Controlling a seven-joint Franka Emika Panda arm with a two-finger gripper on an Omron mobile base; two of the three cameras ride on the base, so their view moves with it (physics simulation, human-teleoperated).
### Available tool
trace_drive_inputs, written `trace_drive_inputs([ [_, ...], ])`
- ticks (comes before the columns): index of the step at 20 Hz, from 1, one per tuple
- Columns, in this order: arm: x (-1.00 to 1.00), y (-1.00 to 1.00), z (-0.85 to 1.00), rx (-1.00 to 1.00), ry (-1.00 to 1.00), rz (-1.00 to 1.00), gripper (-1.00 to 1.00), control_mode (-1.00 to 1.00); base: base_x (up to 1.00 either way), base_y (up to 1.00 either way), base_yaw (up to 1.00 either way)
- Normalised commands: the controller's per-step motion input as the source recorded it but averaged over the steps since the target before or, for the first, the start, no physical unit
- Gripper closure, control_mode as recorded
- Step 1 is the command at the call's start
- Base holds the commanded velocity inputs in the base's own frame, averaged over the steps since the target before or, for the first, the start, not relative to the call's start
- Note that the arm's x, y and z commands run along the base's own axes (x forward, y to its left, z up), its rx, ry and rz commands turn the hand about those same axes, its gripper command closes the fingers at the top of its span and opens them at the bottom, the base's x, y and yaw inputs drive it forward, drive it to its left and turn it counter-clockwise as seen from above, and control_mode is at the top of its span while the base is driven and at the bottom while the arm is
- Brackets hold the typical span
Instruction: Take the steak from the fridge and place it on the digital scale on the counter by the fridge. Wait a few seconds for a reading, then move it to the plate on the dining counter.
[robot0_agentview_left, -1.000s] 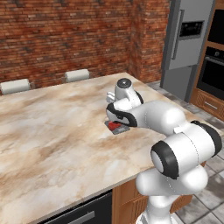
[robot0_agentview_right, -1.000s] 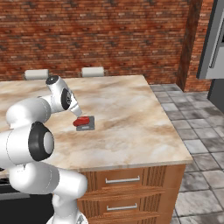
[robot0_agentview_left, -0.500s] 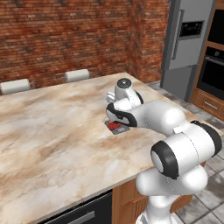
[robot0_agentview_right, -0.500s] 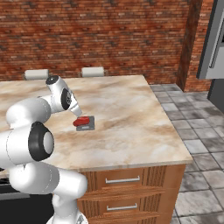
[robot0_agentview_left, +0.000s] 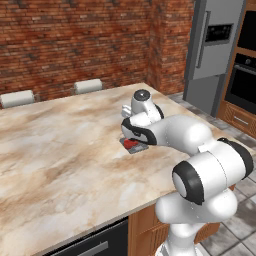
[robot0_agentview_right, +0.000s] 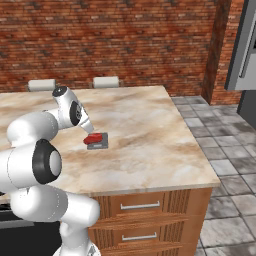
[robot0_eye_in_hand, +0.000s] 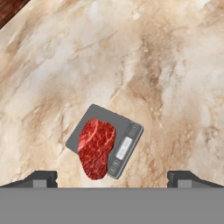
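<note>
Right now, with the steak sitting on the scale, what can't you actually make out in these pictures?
- Digital scale reading: its small display in the hand view is too small to read.
- Steak in the left base view: partly covered by the arm's wrist.
- Hand in the hand view: its fingers are cut off at the bottom; they stand wide apart, clear of the steak.
- Fridge in the right base view: cut off by the right edge.

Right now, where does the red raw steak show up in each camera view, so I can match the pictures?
Left base view: the flat red raw steak lies at picture centre, just below the arm's hand.
Right base view: it is left of centre, beside the hand.
Hand view: it is lower centre, overhanging the pad's edge.
Shared landmark: the thin dark grey square scale under it.
</note>
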Motion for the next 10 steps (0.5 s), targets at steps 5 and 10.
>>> trace_drive_inputs([
  [5,0.00,0.00,0.00,0.00,0.00,0.00,-1.00,-1.00,0.00,0.00,0.00],
  [10,0.00,0.00,0.00,0.00,0.00,0.00,-1.00,-1.00,0.00,0.00,0.00],
])
